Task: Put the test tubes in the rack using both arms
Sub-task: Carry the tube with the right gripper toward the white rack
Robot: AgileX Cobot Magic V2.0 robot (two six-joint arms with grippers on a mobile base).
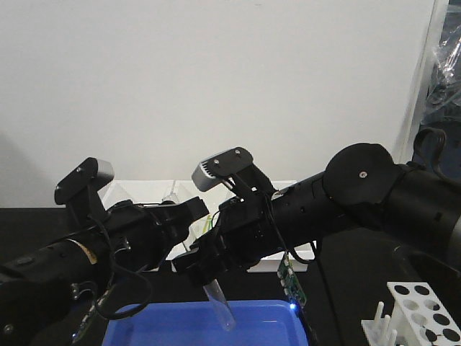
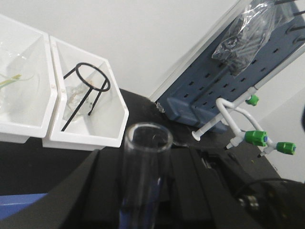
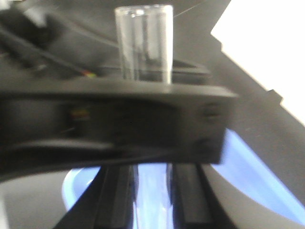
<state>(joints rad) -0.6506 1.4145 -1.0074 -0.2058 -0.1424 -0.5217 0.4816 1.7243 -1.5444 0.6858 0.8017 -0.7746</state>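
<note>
Right gripper [image 3: 152,200] fingers clamped the slender clear test tube [image 1: 220,306], near-upright; white holed rack [image 1: 421,306] lay rightward; left gripper [image 2: 147,200] fingers' state unclear.

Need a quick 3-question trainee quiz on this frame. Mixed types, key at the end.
1. True or false: the test tube already stands in the rack.
2. The tube's rounded end hangs over: A) the blue tray; B) the rack; C) bare table.
3. In the left wrist view, what stands in the right-hand white bin?

Key:
1. False. The right gripper holds it in the air, and the rack sits apart at lower right.
2. A.
3. The black wire tripod.
</note>
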